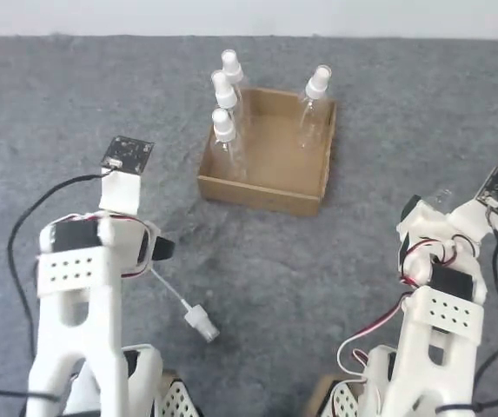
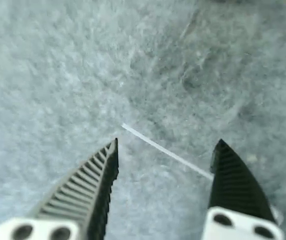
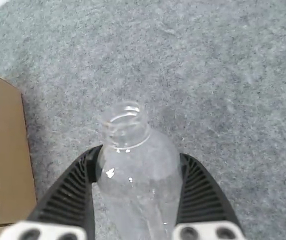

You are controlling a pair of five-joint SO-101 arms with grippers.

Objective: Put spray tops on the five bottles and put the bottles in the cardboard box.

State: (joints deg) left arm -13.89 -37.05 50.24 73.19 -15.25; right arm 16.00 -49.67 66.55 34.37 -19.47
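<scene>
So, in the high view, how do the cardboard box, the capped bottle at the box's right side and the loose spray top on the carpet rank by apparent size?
1. cardboard box
2. capped bottle
3. loose spray top, clearly the smallest, although it lies nearer the camera

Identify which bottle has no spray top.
The bottle held by the right gripper, outside the cardboard box: its neck is open. The four bottles standing in the box all wear white spray tops.
</scene>
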